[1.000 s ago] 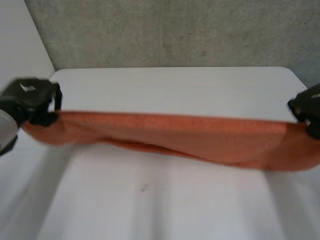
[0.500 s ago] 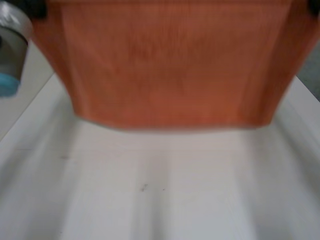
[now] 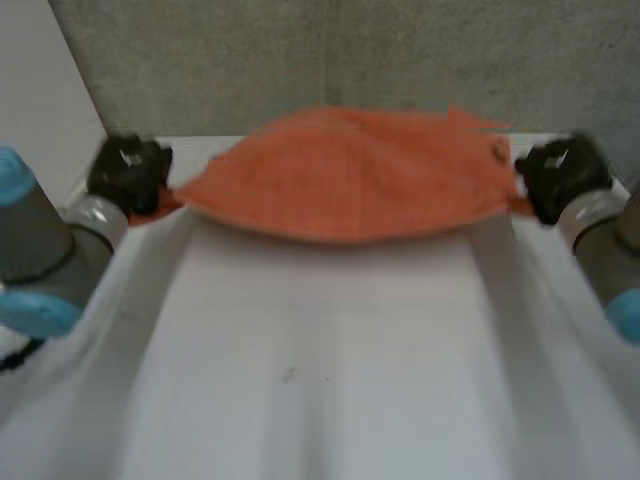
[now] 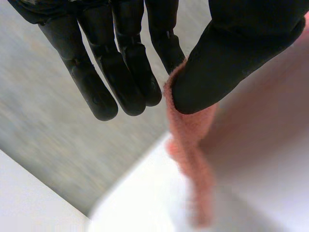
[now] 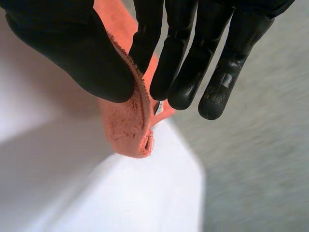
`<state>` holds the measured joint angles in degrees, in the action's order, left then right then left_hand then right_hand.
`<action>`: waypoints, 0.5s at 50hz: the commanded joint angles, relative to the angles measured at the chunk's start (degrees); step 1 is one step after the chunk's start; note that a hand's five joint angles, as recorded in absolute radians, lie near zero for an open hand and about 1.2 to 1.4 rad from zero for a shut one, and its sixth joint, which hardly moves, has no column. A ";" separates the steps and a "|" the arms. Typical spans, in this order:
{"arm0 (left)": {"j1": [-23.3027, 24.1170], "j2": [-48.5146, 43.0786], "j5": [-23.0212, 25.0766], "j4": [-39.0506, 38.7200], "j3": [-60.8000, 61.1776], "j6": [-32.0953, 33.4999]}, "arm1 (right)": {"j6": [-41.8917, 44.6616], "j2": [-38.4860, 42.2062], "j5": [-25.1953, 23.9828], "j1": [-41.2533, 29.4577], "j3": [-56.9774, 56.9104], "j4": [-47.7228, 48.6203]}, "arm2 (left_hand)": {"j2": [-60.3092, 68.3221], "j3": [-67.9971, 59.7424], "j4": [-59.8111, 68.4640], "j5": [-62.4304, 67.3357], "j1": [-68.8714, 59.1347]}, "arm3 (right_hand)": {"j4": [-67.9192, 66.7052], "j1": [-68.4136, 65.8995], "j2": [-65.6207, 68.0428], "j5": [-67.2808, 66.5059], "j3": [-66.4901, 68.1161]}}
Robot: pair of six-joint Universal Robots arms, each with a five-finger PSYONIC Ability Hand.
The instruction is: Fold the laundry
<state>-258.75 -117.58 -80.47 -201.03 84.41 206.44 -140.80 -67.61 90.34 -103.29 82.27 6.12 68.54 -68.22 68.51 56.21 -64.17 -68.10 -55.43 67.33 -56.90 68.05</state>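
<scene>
An orange cloth [image 3: 350, 175] billows in the air above the far part of the white table [image 3: 330, 330], stretched between my two hands. My left hand [image 3: 128, 172] pinches its left corner between thumb [image 4: 227, 63] and straight fingers [image 4: 130, 67]; the orange cloth [image 4: 190, 145] trails down from that pinch. My right hand [image 3: 558, 176] pinches the right corner the same way, thumb [image 5: 72, 53] against fingers [image 5: 164, 58], with a folded bit of orange cloth [image 5: 128, 128] hanging below the thumb.
A grey wall [image 3: 350, 60] stands behind the table's far edge. Both forearms [image 3: 40, 260] reach forward along the table's left and right sides. A small dark speck [image 3: 288, 376] marks the near tabletop.
The cloth went from hanging stretched low over the table, to lifted high close to the camera, to flung forward toward the far edge, with both hands moving inward and away.
</scene>
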 commanded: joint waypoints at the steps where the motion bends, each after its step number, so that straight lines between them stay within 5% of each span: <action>1: -0.17 -2.74 0.05 -1.74 8.91 4.13 | 0.26 6.61 0.01 0.20 4.83 0.56 | 11.46 -11.78 11.49 13.79 -15.83 | -11.90 -24.57 12.67 -13.10 11.95; 7: -1.14 3.49 -0.22 2.21 15.33 9.06 | 5.51 -1.89 0.02 0.28 10.26 -8.89 | 11.46 -11.78 11.49 13.79 -15.83 | -11.90 -24.57 12.67 -13.10 11.95; 12: -5.53 16.48 -0.48 19.82 22.01 15.99 | 15.08 -9.80 0.01 3.96 16.23 -28.57 | 11.46 -11.78 11.49 13.79 -15.83 | -11.90 -24.57 12.67 -13.10 11.95; 17: -8.52 22.22 0.31 36.83 22.81 21.37 | 23.54 -17.03 -0.42 8.54 20.65 -35.83 | 11.46 -11.78 11.49 13.79 -15.83 | -11.90 -24.57 12.67 -13.10 11.95; 21: -8.70 22.49 1.36 37.38 21.58 22.08 | 25.57 -18.26 -1.65 9.34 20.03 -32.84 | 11.46 -11.78 11.49 13.79 -15.83 | -11.90 -24.57 12.67 -13.10 11.95; 25: -8.09 20.04 1.89 30.10 18.34 21.64 | 23.12 -16.60 -2.97 8.90 17.23 -24.33 | 11.46 -11.78 11.49 13.79 -15.83 | -11.90 -24.57 12.67 -13.10 11.95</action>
<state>-267.16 -95.13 -79.68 -165.04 106.82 228.02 -116.30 -85.33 89.17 -94.51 102.49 -28.24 68.54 -68.22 68.52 56.21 -64.17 -68.10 -55.43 67.33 -56.89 68.05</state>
